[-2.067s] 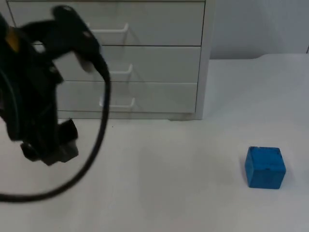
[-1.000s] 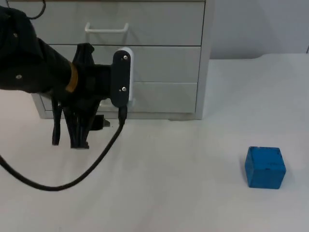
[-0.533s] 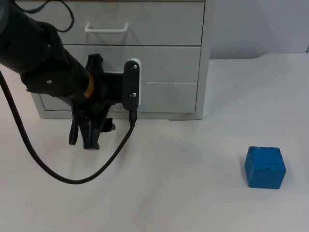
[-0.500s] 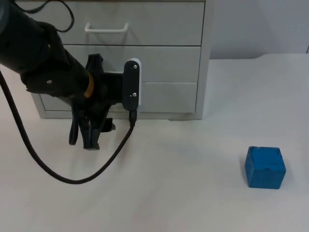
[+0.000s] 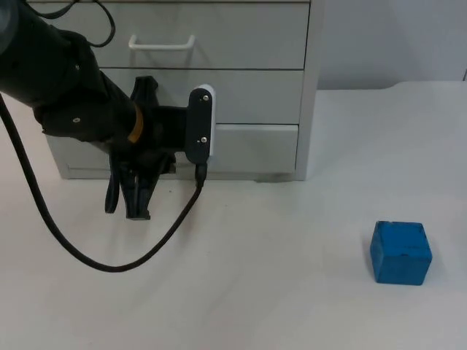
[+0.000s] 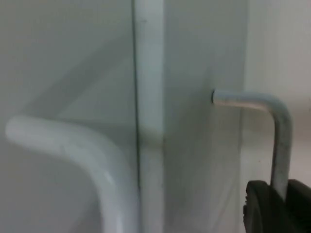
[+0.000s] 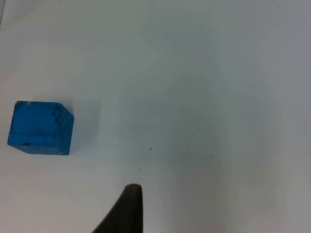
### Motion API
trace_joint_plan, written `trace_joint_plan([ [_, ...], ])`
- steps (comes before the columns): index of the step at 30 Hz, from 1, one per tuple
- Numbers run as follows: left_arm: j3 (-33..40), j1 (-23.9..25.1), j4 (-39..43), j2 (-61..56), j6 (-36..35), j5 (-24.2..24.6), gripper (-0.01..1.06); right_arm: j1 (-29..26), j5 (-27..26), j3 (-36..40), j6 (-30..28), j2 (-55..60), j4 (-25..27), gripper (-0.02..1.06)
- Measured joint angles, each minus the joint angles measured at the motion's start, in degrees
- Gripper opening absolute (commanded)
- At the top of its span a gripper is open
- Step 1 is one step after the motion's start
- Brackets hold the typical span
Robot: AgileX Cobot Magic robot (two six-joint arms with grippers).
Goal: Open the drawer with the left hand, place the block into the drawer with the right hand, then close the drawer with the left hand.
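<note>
A white three-drawer cabinet (image 5: 306,87) stands at the back of the table. My left gripper (image 5: 166,162) is at the front of the bottom drawer (image 5: 255,146), mostly hidden under its own arm. In the left wrist view its black fingertip (image 6: 272,206) is clamped on the drawer's thin white handle (image 6: 281,145), so it is shut on that handle. The bottom drawer's front stands slightly forward of the cabinet face. A blue block (image 5: 400,252) lies on the table to the right. In the right wrist view the block (image 7: 40,127) lies apart from my right gripper's fingertip (image 7: 127,206), which holds nothing.
The top drawer's white handle (image 5: 161,42) is free above the left arm. The handle of the drawer above (image 6: 73,150) shows close in the left wrist view. White table top (image 5: 292,277) stretches between cabinet and block. A grey wall (image 5: 394,36) rises behind.
My left arm swung in from the left to the bottom drawer and its gripper closed on the handle. The drawer front has come slightly forward. The block has not moved.
</note>
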Motion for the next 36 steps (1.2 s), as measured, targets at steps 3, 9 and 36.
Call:
trace_joint_plan([
  [3, 0.00, 0.00, 0.00, 0.00, 0.00, 0.14, 0.24, 0.00, -0.10, 0.00, 0.00, 0.00, 0.00, 1.05],
  [9, 0.00, 0.00, 0.00, -0.21, -0.11, 0.17, 0.54, 0.00, -0.34, 0.00, 0.00, 0.00, 0.00, 1.05],
  [36, 0.81, -1.68, -12.42, -6.71, -1.20, 9.70, 0.46, 0.00, -0.43, 0.00, 0.00, 0.00, 0.00, 1.05],
])
